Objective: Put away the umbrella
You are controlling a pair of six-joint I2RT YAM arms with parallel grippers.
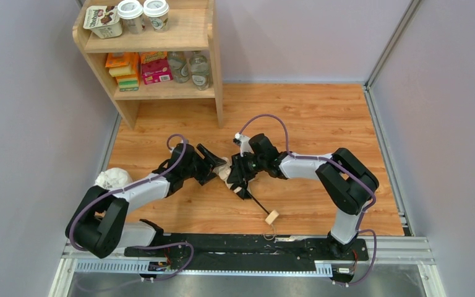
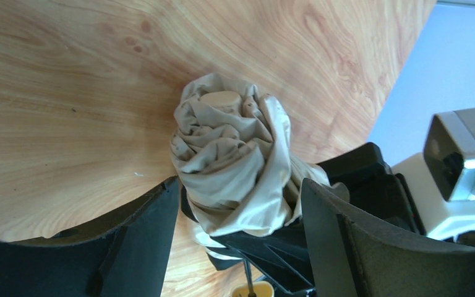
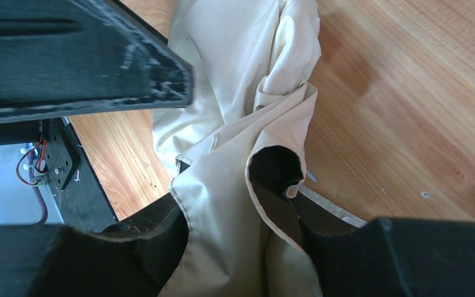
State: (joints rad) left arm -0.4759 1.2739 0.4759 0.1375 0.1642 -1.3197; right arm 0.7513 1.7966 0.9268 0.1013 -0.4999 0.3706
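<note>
The umbrella lies mid-worktop, its pale beige canopy twisted into a crumpled bundle. Its thin black shaft runs to a small wooden handle. The right pincer grasps the canopy. The left pincer is spread, released, around the canopy's tip.

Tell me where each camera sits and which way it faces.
Top: fixed above and behind; looks down on table, left arm, right arm, umbrella.
Left wrist: on left arm; faces the umbrella's tip, own jaws straddling it.
Right wrist: on right arm; close on the canopy, gripped between its jaws.
Shared: all three see the umbrella; left wrist also sees the right jaws.
</note>
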